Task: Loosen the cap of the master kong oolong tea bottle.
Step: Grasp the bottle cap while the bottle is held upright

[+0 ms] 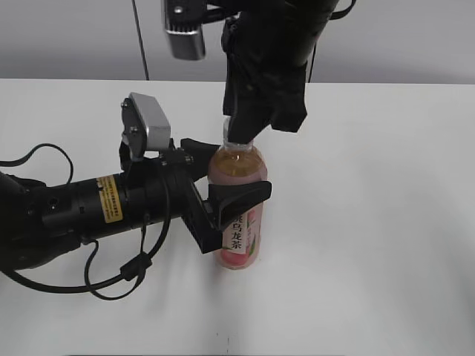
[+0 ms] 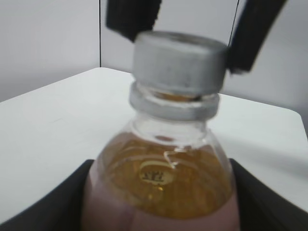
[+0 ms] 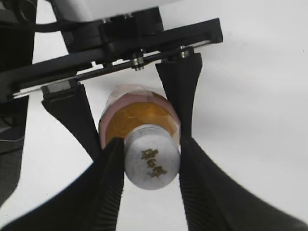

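Observation:
The master kong oolong tea bottle [image 1: 239, 169] stands upright on the white table, amber tea above a pink label with black characters. My left gripper [image 1: 223, 178] comes in from the left and is shut on the bottle's body; its black fingers flank the bottle in the left wrist view [image 2: 159, 204]. The white cap [image 3: 151, 163] with a dark logo sits on the neck and also shows in the left wrist view [image 2: 178, 60]. My right gripper [image 3: 150, 144] comes down from above and is shut on the cap. In the exterior view it [image 1: 237, 137] hides most of the cap.
The white table [image 1: 371, 222] extends to the right and front of the bottle. My left arm and its cables [image 1: 82, 208] lie across the left side. A grey wall stands behind the table's far edge.

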